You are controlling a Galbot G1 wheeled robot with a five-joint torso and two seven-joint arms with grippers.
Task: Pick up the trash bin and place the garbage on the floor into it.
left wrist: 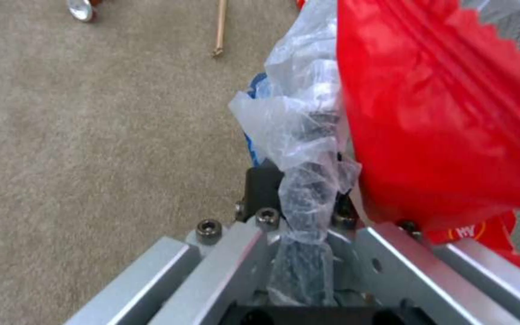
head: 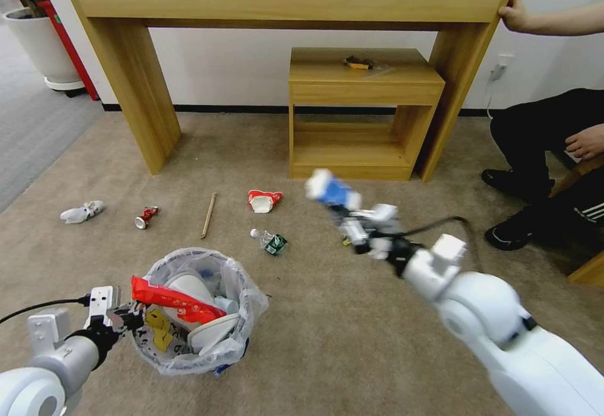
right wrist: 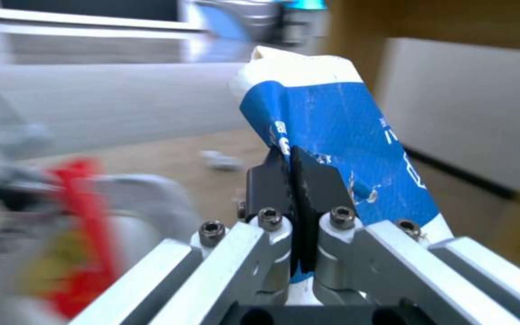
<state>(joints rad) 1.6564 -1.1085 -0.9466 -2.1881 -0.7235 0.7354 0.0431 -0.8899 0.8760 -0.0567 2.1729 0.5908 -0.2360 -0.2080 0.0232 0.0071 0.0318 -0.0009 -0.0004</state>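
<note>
The trash bin, lined with a crinkly clear bag, sits low at the front left. It holds a red wrapper and white slipper soles. My left gripper is shut on its rim, beside the red wrapper. Over the carpet to the bin's right, my right gripper is shut on a blue-white pack, also in the right wrist view. On the floor lie a crumpled white wrapper, a crushed red can, a wooden stick, a red-white paper cup and a clear bottle.
A tall wooden table spans the back wall, with a small wooden table under it carrying a black-and-yellow tool. A seated person's legs and shoes are at the right. A white planter pot and a red box stand back left.
</note>
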